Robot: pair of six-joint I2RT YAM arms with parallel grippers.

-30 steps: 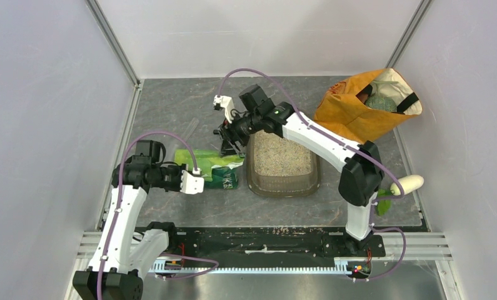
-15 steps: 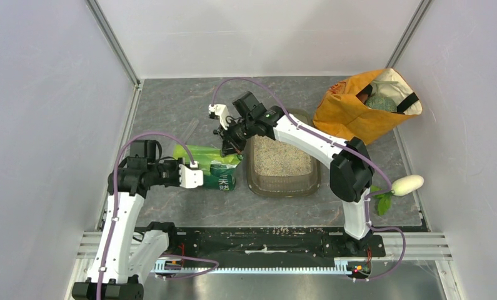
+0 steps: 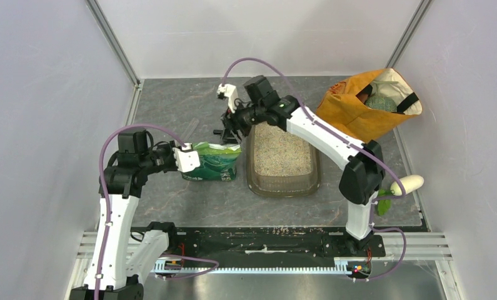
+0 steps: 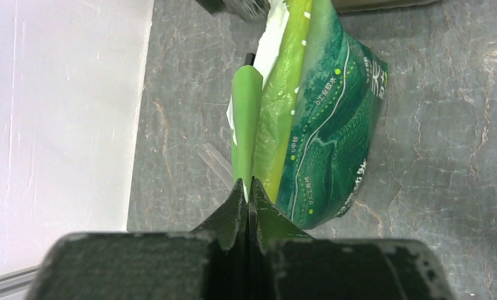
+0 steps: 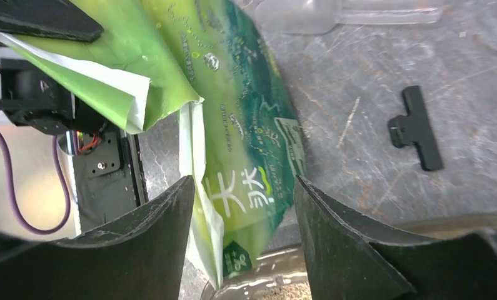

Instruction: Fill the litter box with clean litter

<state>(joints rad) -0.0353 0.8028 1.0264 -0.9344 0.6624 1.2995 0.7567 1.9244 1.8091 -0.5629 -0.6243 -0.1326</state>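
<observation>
The litter box [image 3: 253, 178], a dark translucent tray, sits mid-table and holds pale litter [image 3: 282, 155]. The glossy green pouch [image 3: 213, 162] stands just left of it. My left gripper [image 3: 189, 158] is shut on the pouch's light green top edge, seen in the left wrist view [image 4: 248, 185] with the pouch [image 4: 324, 119] hanging beyond it. My right gripper [image 3: 230, 127] is open and empty over the box's far left corner. In the right wrist view its gripper [image 5: 242, 182] hangs above the pouch [image 5: 245, 119] and the box rim [image 5: 421, 224].
An orange cloth bag [image 3: 358, 109] stands at the back right. A white radish with green leaves [image 3: 406, 185] lies at the right edge. A clear plastic piece [image 3: 189, 130] and a black clip [image 5: 416, 128] lie on the mat behind the pouch.
My left gripper has risen and pulled the pouch up and back, so it stands more upright. My right gripper has moved back from the pouch toward the box's far corner.
</observation>
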